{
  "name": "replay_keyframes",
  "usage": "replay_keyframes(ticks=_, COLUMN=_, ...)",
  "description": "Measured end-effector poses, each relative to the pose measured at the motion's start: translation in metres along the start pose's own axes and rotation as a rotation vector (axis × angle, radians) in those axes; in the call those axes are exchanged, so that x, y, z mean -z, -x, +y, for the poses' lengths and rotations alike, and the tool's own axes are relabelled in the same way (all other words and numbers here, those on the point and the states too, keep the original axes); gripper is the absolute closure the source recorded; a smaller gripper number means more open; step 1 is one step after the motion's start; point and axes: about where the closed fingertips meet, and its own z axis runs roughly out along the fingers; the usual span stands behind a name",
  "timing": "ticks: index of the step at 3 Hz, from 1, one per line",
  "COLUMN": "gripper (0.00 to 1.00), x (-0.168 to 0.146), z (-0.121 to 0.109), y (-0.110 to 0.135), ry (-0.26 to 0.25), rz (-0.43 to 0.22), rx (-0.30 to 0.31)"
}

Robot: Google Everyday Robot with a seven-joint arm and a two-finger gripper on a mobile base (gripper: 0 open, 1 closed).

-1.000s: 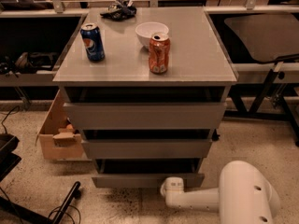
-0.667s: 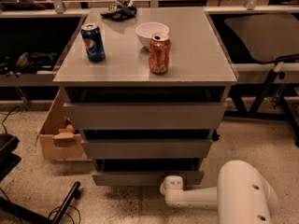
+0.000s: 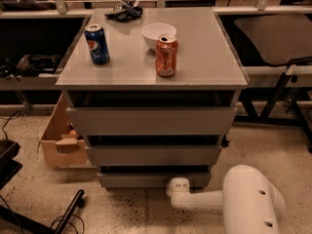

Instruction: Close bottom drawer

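The bottom drawer (image 3: 146, 180) is the lowest and narrowest of three grey drawers in the cabinet (image 3: 204, 77). Its slim flat front sticks out only a little, with a thin dark gap above it. The middle drawer (image 3: 153, 155) and the top drawer (image 3: 151, 121) also stand slightly out, each wider than the one below. My gripper (image 3: 177, 185) is at the end of the white arm (image 3: 243, 201), low by the floor, right against the right part of the bottom drawer's front. Its tip is hidden behind the white wrist.
On the cabinet top stand a blue soda can (image 3: 97, 44), an orange soda can (image 3: 166, 55), a white bowl (image 3: 158, 33) and a dark object (image 3: 125, 10). A cardboard box (image 3: 58, 140) sits on the floor at the left. Black gear (image 3: 68, 213) lies at the lower left.
The arm has moved toward the cabinet, and the bottom drawer's front has slid inward with it, showing less of its inside than before.
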Motion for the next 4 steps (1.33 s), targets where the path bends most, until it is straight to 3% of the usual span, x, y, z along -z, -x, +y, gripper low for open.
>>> replay_keyframes(ticks=1, gripper=1.00, x=0.0000, z=0.0000, y=0.0000, ry=0.000, rz=0.000, rx=0.000)
replay_keyframes(ticks=2, gripper=0.82, x=0.0000, z=0.0000, y=0.0000, ry=0.000, rz=0.000, rx=0.000)
replay_keyframes(ticks=4, gripper=0.35, x=0.0000, z=0.0001, y=0.0000, ry=0.000, rz=0.000, rx=0.000)
